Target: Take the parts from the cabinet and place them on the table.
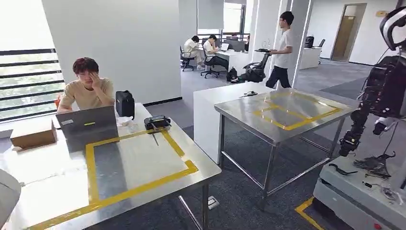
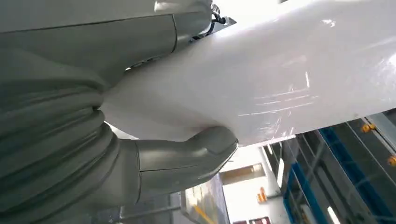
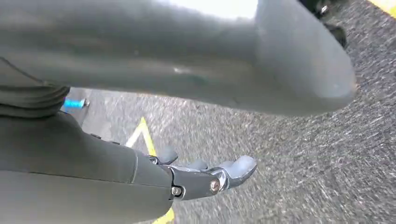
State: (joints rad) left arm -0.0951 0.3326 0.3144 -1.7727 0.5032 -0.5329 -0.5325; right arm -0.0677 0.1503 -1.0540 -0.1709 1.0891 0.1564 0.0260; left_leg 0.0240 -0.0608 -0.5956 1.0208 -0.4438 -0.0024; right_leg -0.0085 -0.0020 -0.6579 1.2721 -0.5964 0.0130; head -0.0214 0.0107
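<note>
On near left table (image 1: 143,163), no parts lying inside yellow tape; cabinet not appearing. Right hand (image 3: 205,177) hanging over carpet, fingers loosely apart, holding nothing. Left hand (image 2: 187,158): cannot tell. Task seeming barely begun.

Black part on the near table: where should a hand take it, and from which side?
Probably by the wide body of the black part, from above: it lies flat on the table, and its thin stem, pointing toward the robot, offers little hold.
</note>
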